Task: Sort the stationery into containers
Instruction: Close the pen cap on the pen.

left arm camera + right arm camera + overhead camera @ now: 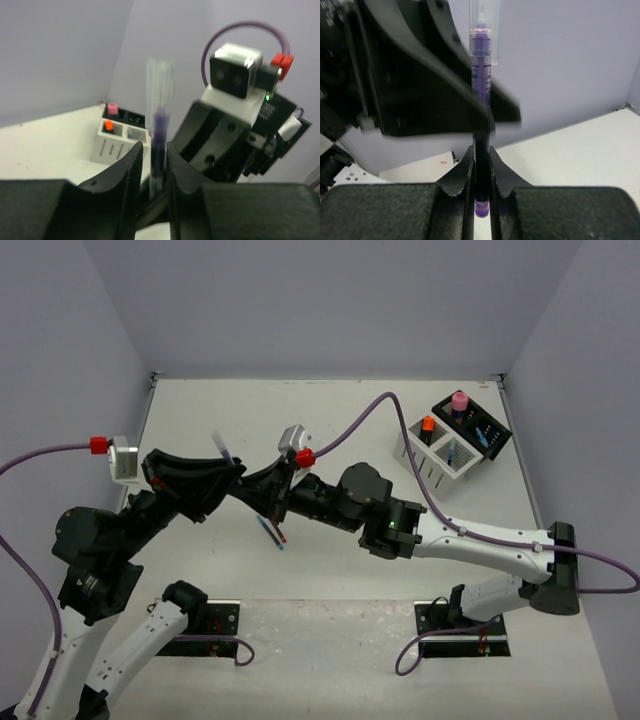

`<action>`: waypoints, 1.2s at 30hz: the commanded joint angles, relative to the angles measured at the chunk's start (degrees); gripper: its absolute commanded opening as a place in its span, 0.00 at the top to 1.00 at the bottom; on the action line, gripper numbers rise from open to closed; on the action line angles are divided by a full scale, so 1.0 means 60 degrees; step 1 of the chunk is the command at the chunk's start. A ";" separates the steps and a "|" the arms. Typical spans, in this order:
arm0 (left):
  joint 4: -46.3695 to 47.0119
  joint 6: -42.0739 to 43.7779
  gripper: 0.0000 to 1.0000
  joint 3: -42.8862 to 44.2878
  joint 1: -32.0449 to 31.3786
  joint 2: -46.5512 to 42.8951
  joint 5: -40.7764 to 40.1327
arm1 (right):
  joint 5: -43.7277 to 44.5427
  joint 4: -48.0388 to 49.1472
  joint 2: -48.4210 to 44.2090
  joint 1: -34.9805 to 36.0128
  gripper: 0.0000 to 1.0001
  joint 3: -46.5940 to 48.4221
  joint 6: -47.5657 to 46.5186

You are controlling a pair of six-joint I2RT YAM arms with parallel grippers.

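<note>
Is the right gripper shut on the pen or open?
Shut. In the right wrist view the right gripper has both fingers pressed against the upright purple pen, with no gap on either side.

pen (224, 449) between left pincer (237, 473) and right pincer (266, 492) mid-table (350, 420); loose pens (272, 533) on table beneath; containers (440, 466) far right.
</note>
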 commanded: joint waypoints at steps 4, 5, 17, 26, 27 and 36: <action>-0.0845 0.1388 0.22 0.1804 0.0027 0.0487 0.1293 | -0.0321 0.1048 -0.1146 -0.0135 1.00 -0.1149 0.0415; -0.0899 0.1524 0.19 0.1917 0.0019 0.0458 0.1452 | -0.0720 0.0906 -0.1246 -0.0211 1.00 -0.1280 0.0559; 0.2784 0.0652 0.35 0.1597 0.0030 0.0667 0.6157 | -0.8886 0.0818 -0.1684 -0.0732 1.00 -0.1460 0.1351; 0.6044 -0.1702 0.56 0.0918 0.0030 0.0820 0.7879 | -0.9954 0.1355 -0.1296 -0.0732 1.00 -0.0908 0.2256; 0.6073 -0.1729 0.63 0.0901 0.0030 0.0774 0.7873 | -0.9951 0.1337 -0.1240 -0.0732 1.00 -0.0834 0.2292; 0.6138 -0.1859 0.63 0.0686 0.0030 0.0603 0.7618 | -0.9664 0.0954 -0.0894 -0.0736 1.00 -0.0416 0.2169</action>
